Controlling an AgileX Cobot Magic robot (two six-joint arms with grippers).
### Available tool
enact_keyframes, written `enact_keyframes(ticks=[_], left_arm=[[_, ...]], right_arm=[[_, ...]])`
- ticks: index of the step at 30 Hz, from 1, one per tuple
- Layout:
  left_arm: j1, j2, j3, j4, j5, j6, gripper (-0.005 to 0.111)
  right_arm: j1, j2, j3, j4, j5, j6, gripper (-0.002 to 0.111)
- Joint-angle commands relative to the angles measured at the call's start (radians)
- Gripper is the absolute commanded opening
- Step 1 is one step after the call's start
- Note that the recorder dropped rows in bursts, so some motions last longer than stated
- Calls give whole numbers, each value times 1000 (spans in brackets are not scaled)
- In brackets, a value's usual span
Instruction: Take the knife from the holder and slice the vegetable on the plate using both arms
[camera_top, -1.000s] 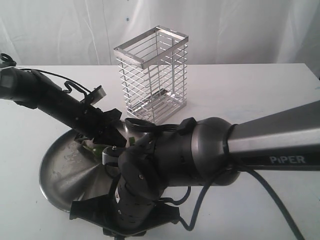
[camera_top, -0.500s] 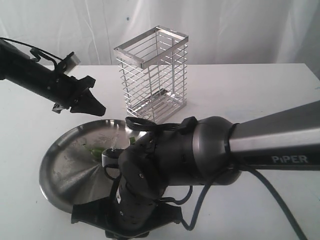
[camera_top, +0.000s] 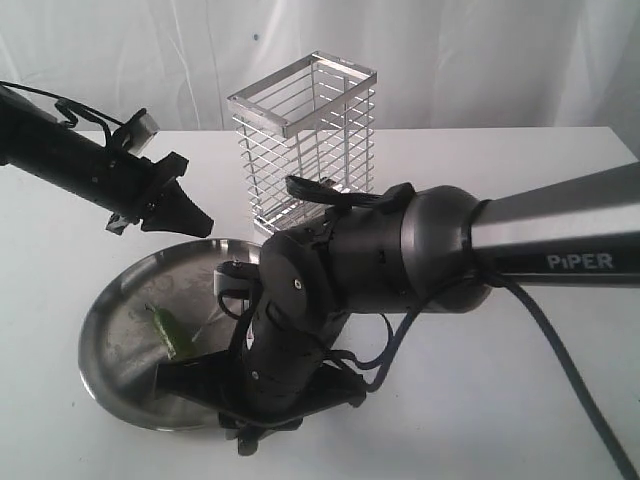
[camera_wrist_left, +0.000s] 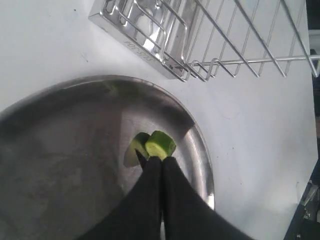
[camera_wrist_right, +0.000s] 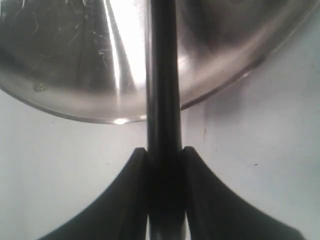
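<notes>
The knife (camera_wrist_right: 162, 75) is sitting clamped between the fingers of the right gripper (camera_wrist_right: 163, 154), which is grasping the black shaft firmly on both sides. The knife is reaching from just outside the plate (camera_top: 95, 335) across its near rim and over the shiny inside. In the exterior view the bulky right arm is covering most of it, so whether the edge is touching the metal cannot be told.

The left gripper (camera_top: 192, 218) is hanging above the far left rim of the plate, its fingers (camera_wrist_left: 150, 192) pressed tightly together with nothing between them. Its wrist view is looking down past the tips at two pale-faced cut pieces (camera_wrist_left: 160, 144) lying in the plate, close to the rim.

The dark green vegetable (camera_top: 168, 332) is lying inside the plate, toward its left side and well apart from the left gripper. The holder (camera_top: 305, 150) is standing upright on the white table (camera_top: 500, 200) just behind the plate, with no knife showing in it.

Judging by this, the fetching is done and at least one cut is made. What seems left is steadying the remaining piece and slicing it further.
</notes>
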Motion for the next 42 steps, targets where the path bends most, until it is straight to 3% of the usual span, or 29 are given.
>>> enact_keyframes(ticks=[1,6,14,22,32,42], left_arm=[[3,-9,7,-42,42,2,0],[3,-37,7,-56,52,32,0],[3,-189,7,-34,9,59,0],[3,-327,7,-16,17,59,0],[3,-485,14,2,8,59,0],[3,-645,253,21,-137,80,0]], right_arm=[[-6,-34,-13,-48,-21,-20,0],[-6,-65,-13,-152,-5,-22,0],[-13,-54,-13,-133,-50,-108,0],[-83,-2,-70,-126,-60,-175,0],[-94,110,-177,35,-17,-351,0],[-117,157,-213,41,0,-401,0]])
